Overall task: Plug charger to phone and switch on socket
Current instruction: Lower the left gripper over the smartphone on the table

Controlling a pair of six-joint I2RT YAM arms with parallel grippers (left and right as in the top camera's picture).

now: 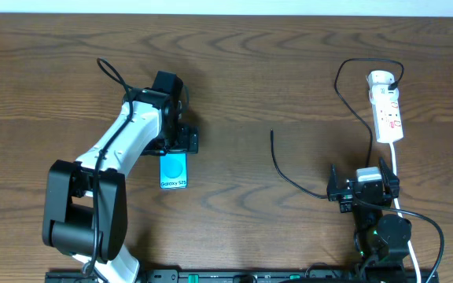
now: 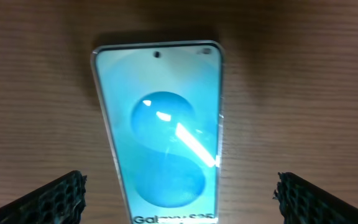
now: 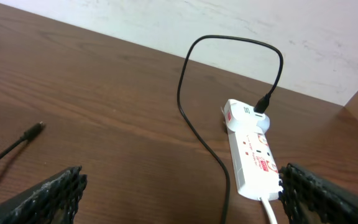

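The phone (image 1: 174, 171) lies flat on the wooden table, its turquoise screen up; in the left wrist view the phone (image 2: 163, 130) fills the middle. My left gripper (image 1: 178, 149) hovers over its far end, open, with the fingers (image 2: 58, 198) standing wide on either side of the phone. The white socket (image 1: 386, 106) lies at the far right, with the charger's black plug (image 3: 263, 106) in its far end. The charger cable (image 1: 293, 179) loops from there to a free tip (image 1: 271, 132) mid-table. My right gripper (image 1: 362, 182) is open above the cable, just short of the socket (image 3: 252, 155).
The socket's thick white cord (image 1: 395, 161) runs back along my right arm toward the near edge. A pale wall (image 3: 229, 18) borders the table's far side. Bare wood lies between the phone and the cable tip (image 3: 37, 127).
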